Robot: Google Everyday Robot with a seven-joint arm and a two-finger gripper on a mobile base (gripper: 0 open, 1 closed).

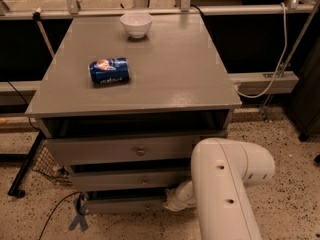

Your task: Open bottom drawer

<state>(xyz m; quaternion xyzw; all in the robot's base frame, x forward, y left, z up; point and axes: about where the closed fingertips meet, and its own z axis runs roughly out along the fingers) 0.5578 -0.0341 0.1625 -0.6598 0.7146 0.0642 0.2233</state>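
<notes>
A grey cabinet has three stacked drawers. The bottom drawer is the lowest and narrowest grey front, just above the floor; its small knob shows faintly. The middle drawer and the top drawer sit above it, each with a small round knob. My white arm fills the lower right. Its wrist reaches left and down, and my gripper is at the right end of the bottom drawer's front, mostly hidden by the arm.
On the cabinet top lie a blue can on its side and a white bowl at the back. A cable and a blue tape mark lie on the speckled floor at the left. A black stand leg is to the left.
</notes>
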